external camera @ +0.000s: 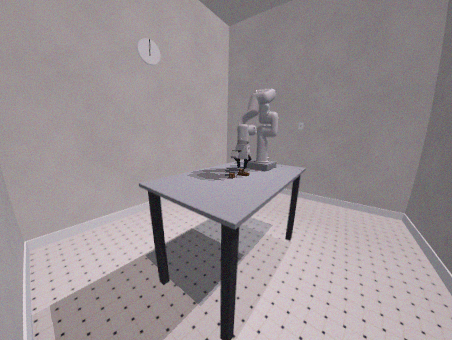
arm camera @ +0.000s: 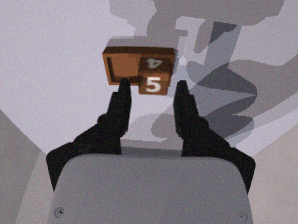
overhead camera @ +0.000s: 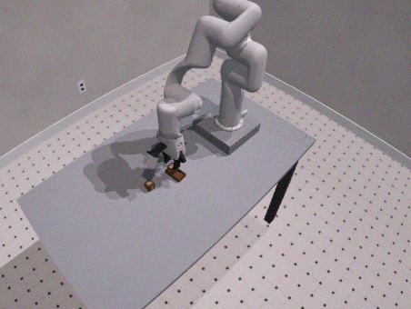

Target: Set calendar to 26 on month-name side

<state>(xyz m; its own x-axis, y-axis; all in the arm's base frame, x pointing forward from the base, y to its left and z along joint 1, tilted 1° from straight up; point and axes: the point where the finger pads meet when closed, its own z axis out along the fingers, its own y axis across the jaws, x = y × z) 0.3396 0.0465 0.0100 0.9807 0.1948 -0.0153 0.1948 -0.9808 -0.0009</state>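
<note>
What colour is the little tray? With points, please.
Orange-brown; the tray (overhead camera: 182, 178) (arm camera: 106, 67) shows best in the wrist view.

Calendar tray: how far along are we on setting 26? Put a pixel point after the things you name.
Partway, by the look of it. The tray (overhead camera: 182, 177) (arm camera: 111, 81) lies on the table with one cube (arm camera: 154, 82) in one end, showing a 5 and a 4 to the wrist camera; its month side can't be read. Nothing is in hand: the gripper (overhead camera: 174, 164) (arm camera: 153, 90) stands part open. Left: the loose cube (overhead camera: 149, 185) (external camera: 231, 175) into the tray's free end, both digits checked.

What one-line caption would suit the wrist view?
Open black gripper fingers before a brown wooden tray holding one brown cube marked 4 and 5.
</note>
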